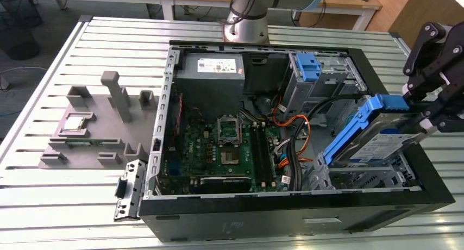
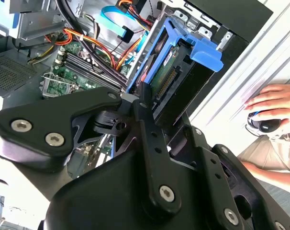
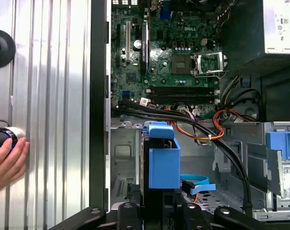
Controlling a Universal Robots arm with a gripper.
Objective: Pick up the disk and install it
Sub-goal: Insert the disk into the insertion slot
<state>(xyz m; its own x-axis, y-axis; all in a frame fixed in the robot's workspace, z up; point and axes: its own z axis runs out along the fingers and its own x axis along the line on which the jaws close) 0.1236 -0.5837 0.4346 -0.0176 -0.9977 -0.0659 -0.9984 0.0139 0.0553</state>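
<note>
Blue-framed disk [image 1: 381,144], one, clamped between the jaws

Bright light from above, with dark spots inside the box.
The metal table [image 1: 65,195] shone in long white stripes, and in the second wrist view it glowed almost pure white. The inside of the computer case [image 1: 217,98] was dimmer, with soft shadows by its walls. The black gripper [image 1: 426,122] looked dark, and its screws [image 2: 21,125] had tiny shiny dots. The label on the disk [image 1: 384,144] looked pale.
</note>
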